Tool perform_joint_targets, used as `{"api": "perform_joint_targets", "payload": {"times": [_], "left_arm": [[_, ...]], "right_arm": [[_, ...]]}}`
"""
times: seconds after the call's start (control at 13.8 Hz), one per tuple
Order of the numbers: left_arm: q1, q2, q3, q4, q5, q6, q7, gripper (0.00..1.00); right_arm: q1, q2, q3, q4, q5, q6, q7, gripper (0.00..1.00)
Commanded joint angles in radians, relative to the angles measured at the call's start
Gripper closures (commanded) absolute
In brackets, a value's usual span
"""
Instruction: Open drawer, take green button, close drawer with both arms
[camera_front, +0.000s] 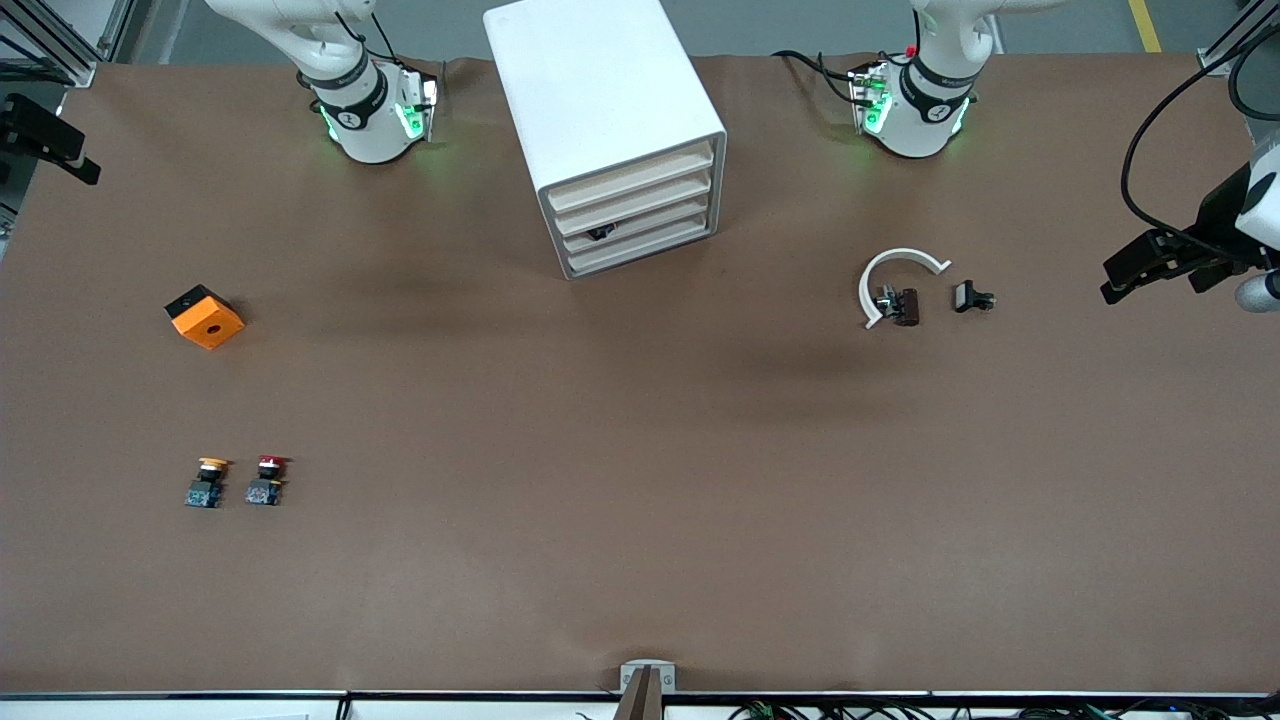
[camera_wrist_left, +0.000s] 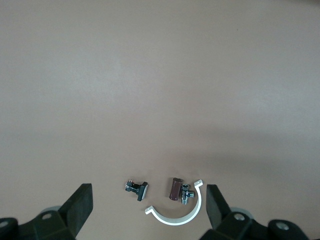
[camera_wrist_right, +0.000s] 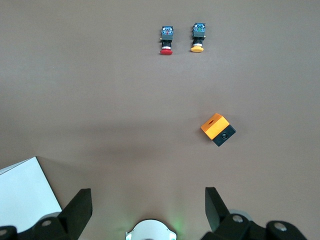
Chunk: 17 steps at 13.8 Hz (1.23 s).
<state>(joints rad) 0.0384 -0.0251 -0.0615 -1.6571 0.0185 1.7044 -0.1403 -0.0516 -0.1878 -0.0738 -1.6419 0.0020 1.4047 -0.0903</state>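
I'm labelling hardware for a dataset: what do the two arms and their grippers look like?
Both arms are glossy white with black joint rings, green lights and black cables at the bases. The left gripper and right gripper are black; each wrist view shows two chunky black fingers.

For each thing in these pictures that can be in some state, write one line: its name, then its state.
drawer: shut, like the other three fronts.
left hand: open, holding nothing, over the white half-ring.
right hand: open, holding nothing.
red-capped button: lying on the table, untouched.
yellow-capped button: lying beside it.
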Motion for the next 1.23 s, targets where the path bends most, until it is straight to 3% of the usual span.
{"api": "perform_joint_targets", "payload": {"times": [0.0,0.58,1.16], "left_arm": [[0.001,-0.006,0.003,0.002,-0.017,-0.014,0.014,0.00],[0.043,0.053,0.008,0.007,-0.103,-0.012,-0.007,0.00],[-0.008,0.203,-0.003,0.008,-0.143,0.046,-0.013,0.00]], "right_arm": [[0.004,-0.021,-0.006,-0.016,0.012,0.000,-0.008,0.00],[0.001,-0.021,-0.009,-0.016,0.012,-0.001,-0.008,0.00],[-0.001,-0.021,-0.011,-0.016,0.012,-0.001,-0.011,0.00]]}}
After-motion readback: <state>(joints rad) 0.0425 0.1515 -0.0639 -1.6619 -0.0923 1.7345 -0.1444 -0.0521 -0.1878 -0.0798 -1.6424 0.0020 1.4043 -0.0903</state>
